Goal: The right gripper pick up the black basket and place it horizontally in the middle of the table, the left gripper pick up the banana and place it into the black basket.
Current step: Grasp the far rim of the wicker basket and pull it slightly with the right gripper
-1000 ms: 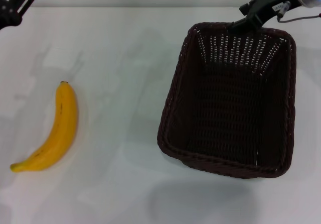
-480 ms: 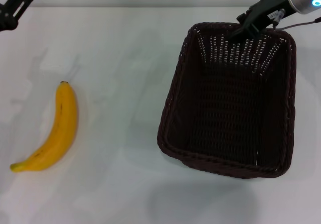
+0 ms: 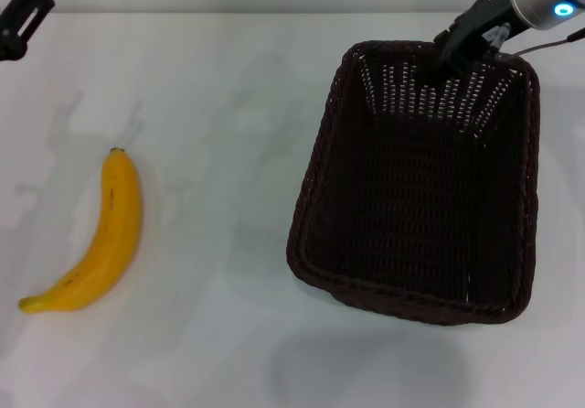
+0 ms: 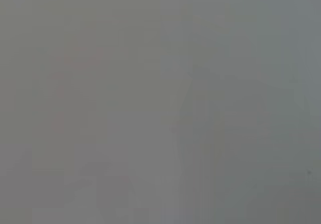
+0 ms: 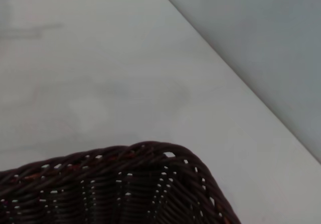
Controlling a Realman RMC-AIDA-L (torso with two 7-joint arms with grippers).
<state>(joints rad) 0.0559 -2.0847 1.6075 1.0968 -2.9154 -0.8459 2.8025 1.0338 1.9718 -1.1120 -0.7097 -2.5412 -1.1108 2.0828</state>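
The black basket (image 3: 416,184) sits on the right side of the white desk (image 3: 228,106), its long axis running away from the robot and its opening facing up. The right hand (image 3: 450,56) is at the basket's far rim, its dark fingers dipping just inside the far wall; whether they are apart or clamped on the rim cannot be told. The right wrist view shows a braided corner of the basket (image 5: 150,184) with bare desk beyond. The banana (image 3: 96,239) lies well apart from that hand, on the desk's left side. The left hand (image 3: 20,15) hangs at the far left corner, beyond the banana, its fingers' spacing unclear.
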